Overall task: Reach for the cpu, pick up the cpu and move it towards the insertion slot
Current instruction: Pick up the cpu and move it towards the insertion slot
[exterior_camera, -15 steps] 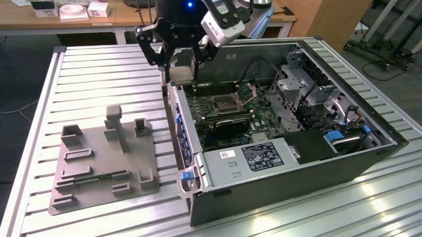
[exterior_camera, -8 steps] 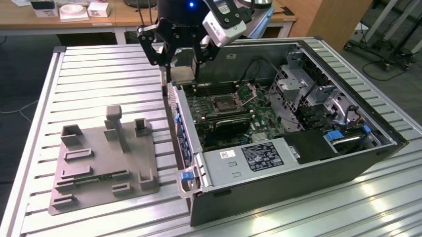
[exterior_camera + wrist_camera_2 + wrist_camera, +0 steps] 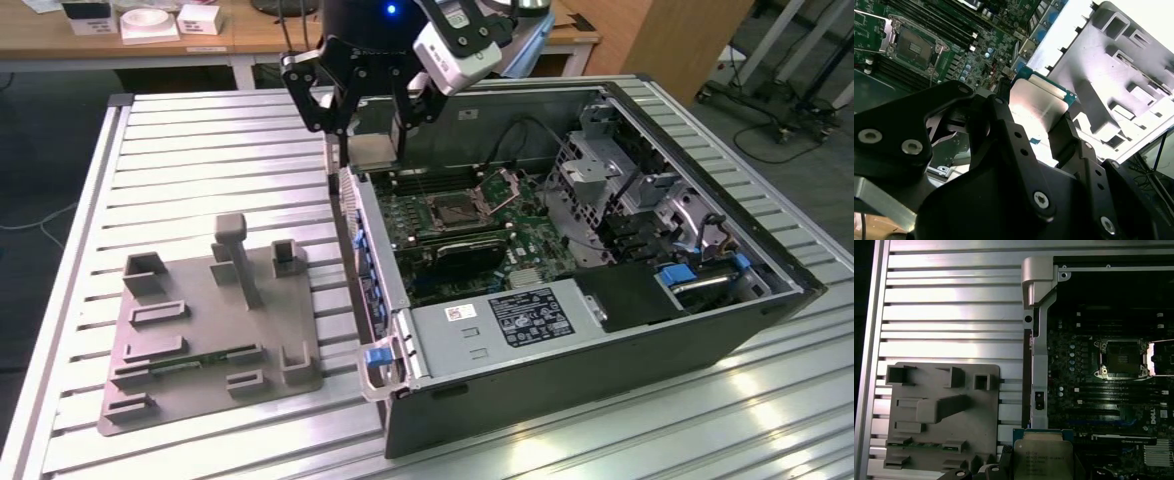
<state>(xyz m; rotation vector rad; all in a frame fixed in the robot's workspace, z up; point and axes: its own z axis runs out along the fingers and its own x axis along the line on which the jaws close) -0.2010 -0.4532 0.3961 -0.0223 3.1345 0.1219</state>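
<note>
My gripper (image 3: 371, 140) is shut on the cpu (image 3: 374, 150), a flat square chip held by its edges above the near-left wall of the open computer case (image 3: 694, 330). In the second wrist view the cpu's shiny silver top (image 3: 1036, 107) sits between the two black fingers (image 3: 1066, 137). The first wrist view shows the cpu (image 3: 1043, 457) with its green rim. The insertion slot (image 3: 454, 212) is a metal-framed socket with its retention plate hinged open, set in the green motherboard, to the exterior view's right of and below the gripper. The slot is seen in both wrist views (image 3: 911, 47) (image 3: 1121, 357).
A grey moulded fixture tray (image 3: 200, 330) lies on the ribbed aluminium table (image 3: 200, 150) at the exterior view's left, with a thin green circuit strip (image 3: 200, 362) in it. Inside the case are memory slots, a black card (image 3: 461, 255), drive cages and cables. A wooden desk stands behind.
</note>
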